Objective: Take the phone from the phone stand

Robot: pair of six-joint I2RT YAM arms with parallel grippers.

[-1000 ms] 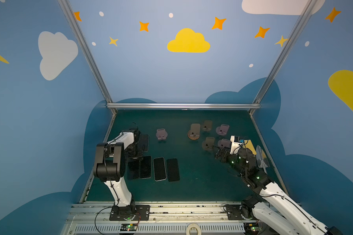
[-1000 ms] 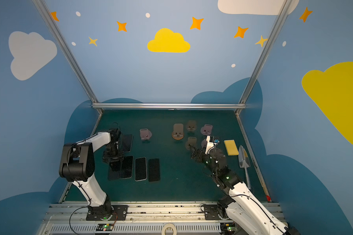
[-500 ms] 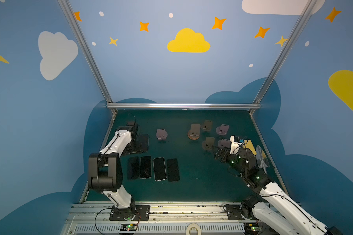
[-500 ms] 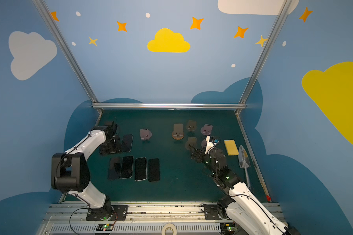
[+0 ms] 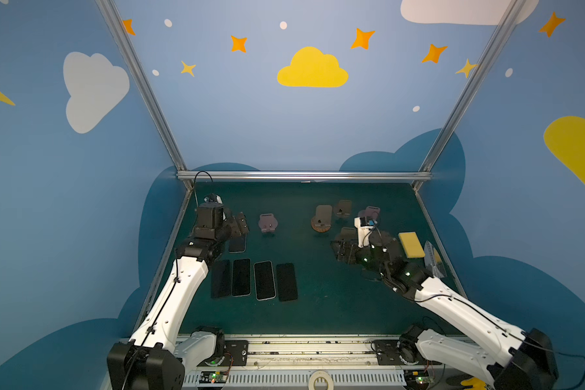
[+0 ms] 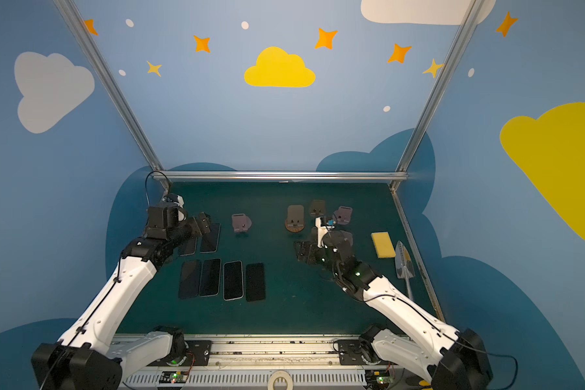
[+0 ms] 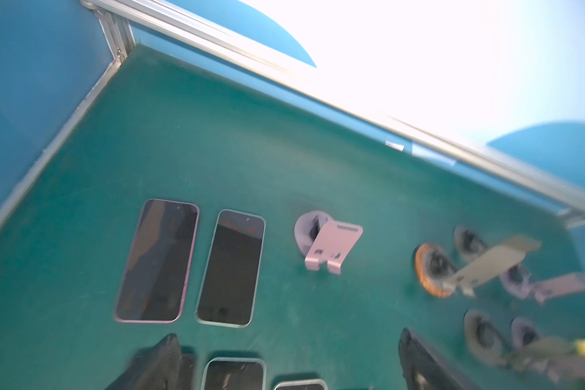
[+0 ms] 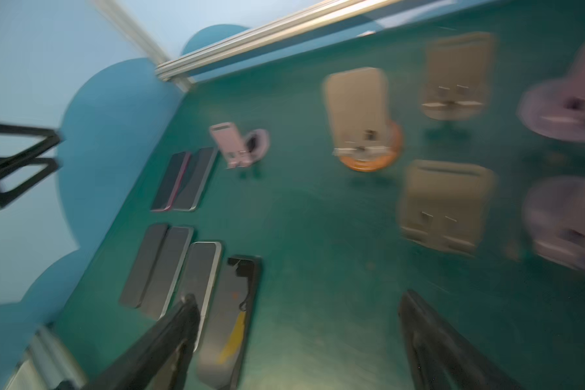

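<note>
Two sets of fingers, both spread wide, nothing grasped. Of these, the left fingers [image 7: 419, 364] are released and raised above the far-left part of the green table [image 5: 318, 314], at a pink-edged phone [image 7: 156, 260] and a grey-edged phone [image 7: 230, 268]. These two lie flat, screens up, side by side with a narrow gap, the pink-edged one nearer the left wall. Likewise released, the right fingers [image 8: 163, 347] are raised over the right half of the table, just on the near side of a cluster of five phone stands [image 6: 295, 216]; the right wrist view is blurred.

On the near side of the first pair, four more phones [image 5: 241, 277] lie flat in a row, screens up, long edges close together. Every phone lies on the table, apart from the stands.

Between the far phone pair and the cluster, a pink stand [image 5: 267, 223] sits alone.

- **Cluster, far row from the left:** a tan stand on an orange base [image 5: 322, 219], a plain tan stand [image 5: 343, 208], a mauve stand [image 5: 370, 213].
- **Cluster, near row:** partly hidden by the right arm in both top views, a second tan stand [image 8: 443, 206] and a second mauve stand [image 8: 568, 229].

Near the right wall, a yellow sponge [image 5: 411, 244] lies flat.
</note>
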